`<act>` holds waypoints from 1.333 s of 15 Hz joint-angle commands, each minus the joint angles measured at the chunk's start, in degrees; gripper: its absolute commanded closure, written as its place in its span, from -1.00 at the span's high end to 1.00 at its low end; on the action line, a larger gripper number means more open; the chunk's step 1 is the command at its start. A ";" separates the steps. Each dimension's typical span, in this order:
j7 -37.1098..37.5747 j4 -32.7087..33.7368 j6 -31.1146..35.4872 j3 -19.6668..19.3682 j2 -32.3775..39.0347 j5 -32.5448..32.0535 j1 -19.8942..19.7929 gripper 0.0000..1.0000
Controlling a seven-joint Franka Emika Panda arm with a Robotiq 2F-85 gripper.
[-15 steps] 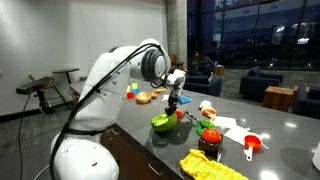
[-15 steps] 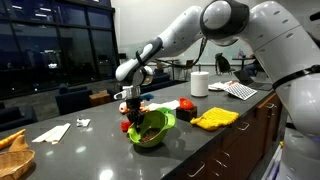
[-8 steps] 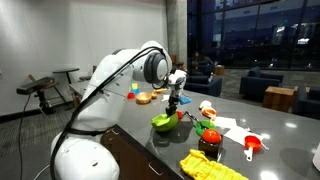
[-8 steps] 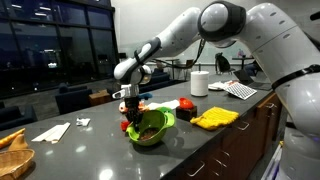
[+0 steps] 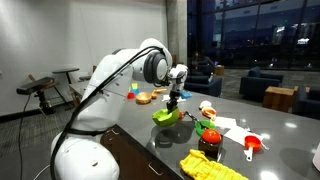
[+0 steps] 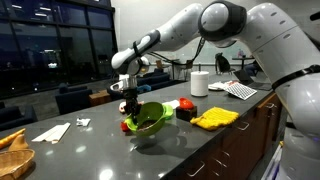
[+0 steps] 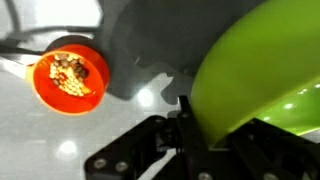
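The jaws pinch the green bowl [image 6: 150,118] at its rim (light, stiff, probably slippery); it hangs tilted over the desk [image 6: 90,150].

green bowl [image 7: 262,70]: smooth glossy plastic, bright sheen on wall
orange cup [image 7: 72,78]: smooth plastic, slight shine
countertop [image 6: 95,150]: dark grey, polished, mirror-like reflections
gripper [image 7: 186,122]: black, matt, hard plastic or metal, cannot tell which
arm shell [image 6: 275,40]: white glossy plastic
yellow cloth [image 6: 215,118]: soft, rough weave, matt
paper napkin [image 6: 52,132]: white, matt
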 commanded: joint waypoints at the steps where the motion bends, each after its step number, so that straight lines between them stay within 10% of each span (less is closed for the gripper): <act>1: 1.17 2.03 -5.59 0.02 -2.28 2.93 -0.68 -0.94; 14: -1.87 -27.66 17.81 -3.60 -17.47 29.06 -12.37 -0.94; 20: 10.25 -46.24 25.86 -7.60 -31.37 24.05 -8.07 -0.94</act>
